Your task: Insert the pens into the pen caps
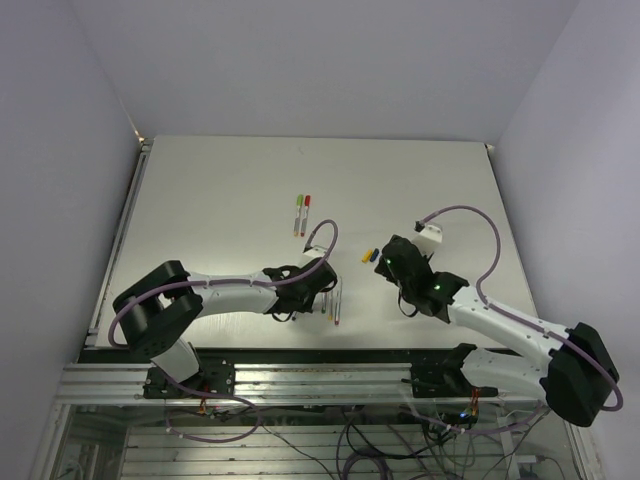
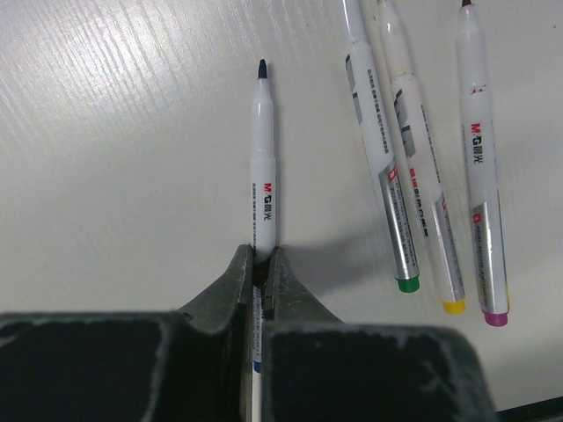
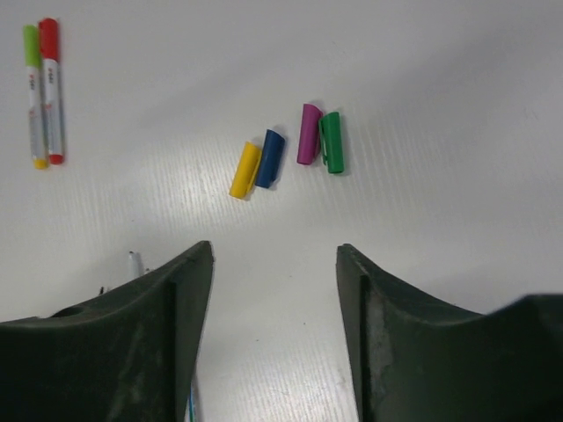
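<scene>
My left gripper (image 2: 261,257) is shut on a white pen (image 2: 262,167) that lies on the table, its dark tip pointing away. Three more uncapped pens lie to its right, with a green end (image 2: 406,283), a yellow end (image 2: 453,306) and a purple end (image 2: 495,316). In the right wrist view, loose pen caps lie ahead: yellow (image 3: 244,170), blue (image 3: 270,158), purple (image 3: 309,134) and green (image 3: 332,141). My right gripper (image 3: 274,255) hangs open over bare table short of them, holding nothing. From above, the left gripper (image 1: 322,290) and right gripper (image 1: 385,264) flank the caps (image 1: 368,256).
Two capped pens lie side by side farther back, one with a light green cap (image 3: 32,44) and one with a red cap (image 3: 49,37), also seen from above (image 1: 302,214). The white table (image 1: 220,200) ends at a metal rail in front of the arm bases.
</scene>
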`<state>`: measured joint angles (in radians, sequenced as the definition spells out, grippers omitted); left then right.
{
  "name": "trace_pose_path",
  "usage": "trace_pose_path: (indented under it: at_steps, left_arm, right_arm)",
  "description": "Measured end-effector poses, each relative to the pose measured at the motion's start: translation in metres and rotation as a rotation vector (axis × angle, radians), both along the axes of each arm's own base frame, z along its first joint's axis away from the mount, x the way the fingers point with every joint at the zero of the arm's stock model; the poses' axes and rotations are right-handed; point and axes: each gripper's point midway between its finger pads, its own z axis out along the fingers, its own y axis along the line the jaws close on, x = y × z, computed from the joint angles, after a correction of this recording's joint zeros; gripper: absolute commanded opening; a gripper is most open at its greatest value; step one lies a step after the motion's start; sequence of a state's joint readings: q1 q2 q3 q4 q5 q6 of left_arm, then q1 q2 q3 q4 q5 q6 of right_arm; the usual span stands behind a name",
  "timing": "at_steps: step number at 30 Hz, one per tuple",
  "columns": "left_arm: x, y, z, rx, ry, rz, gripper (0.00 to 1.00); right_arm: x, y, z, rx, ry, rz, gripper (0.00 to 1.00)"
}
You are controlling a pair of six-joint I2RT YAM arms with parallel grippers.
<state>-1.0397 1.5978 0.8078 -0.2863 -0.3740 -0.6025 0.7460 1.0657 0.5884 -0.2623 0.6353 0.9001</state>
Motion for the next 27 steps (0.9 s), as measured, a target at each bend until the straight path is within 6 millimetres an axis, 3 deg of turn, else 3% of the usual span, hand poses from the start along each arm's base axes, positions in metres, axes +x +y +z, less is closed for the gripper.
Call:
trace_pose_path:
  at_steps: [9,16,27]
  left_arm:
    - [0.002,0.0,0.006,-0.012,-0.02,-0.005,0.07]
    - [0.015,-0.004,0.027,-0.097,-0.062,0.022,0.07]
    - [0.029,0.03,0.037,-0.213,-0.068,0.11,0.07]
  right_arm:
    - [0.017,0.013,-0.018,-0.124,0.085,0.027,0.41]
    - [0.039,0.012,-0.037,-0.176,0.14,0.034,0.39]
    - [0.062,0.021,-0.06,-0.172,0.188,0.091,0.33]
